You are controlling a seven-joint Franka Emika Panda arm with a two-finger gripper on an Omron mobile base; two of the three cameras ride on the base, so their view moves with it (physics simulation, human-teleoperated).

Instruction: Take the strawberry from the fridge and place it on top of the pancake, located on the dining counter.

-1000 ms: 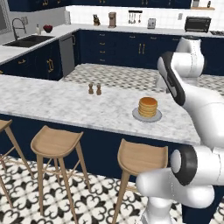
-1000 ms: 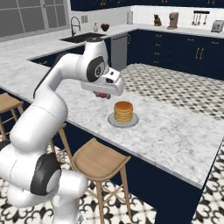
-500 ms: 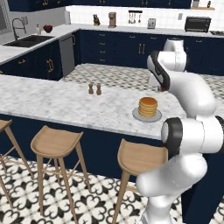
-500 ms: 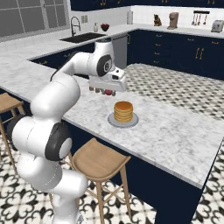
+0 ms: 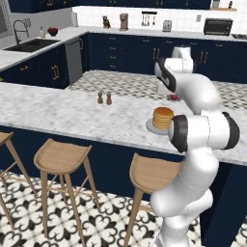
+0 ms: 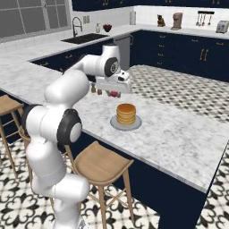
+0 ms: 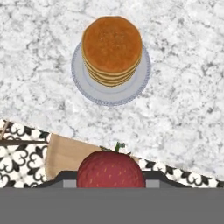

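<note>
My gripper (image 6: 114, 93) is shut on the strawberry (image 6: 114, 94), a small red berry, and hangs above the dining counter (image 6: 179, 134) just short of the pancake (image 6: 126, 113). The left base view has the gripper (image 5: 172, 96) and strawberry (image 5: 173, 98) held high, on the near side of the pancake (image 5: 163, 117). In the hand view the strawberry (image 7: 111, 169) sits between the fingertips (image 7: 61, 177), with the golden pancake (image 7: 112, 43) on its pale plate (image 7: 87, 87) ahead. The fridge is out of view.
Two small brown shakers (image 5: 104, 98) stand on the counter left of the pancake. Wooden stools (image 5: 62, 155) (image 5: 152, 173) line the near side of the counter. My own arm rises close beside the plate (image 5: 150, 126).
The arm has swung round and straightened upward. The hand with the strawberry has shifted slightly toward the pancake. The pancake and shakers have not moved.
</note>
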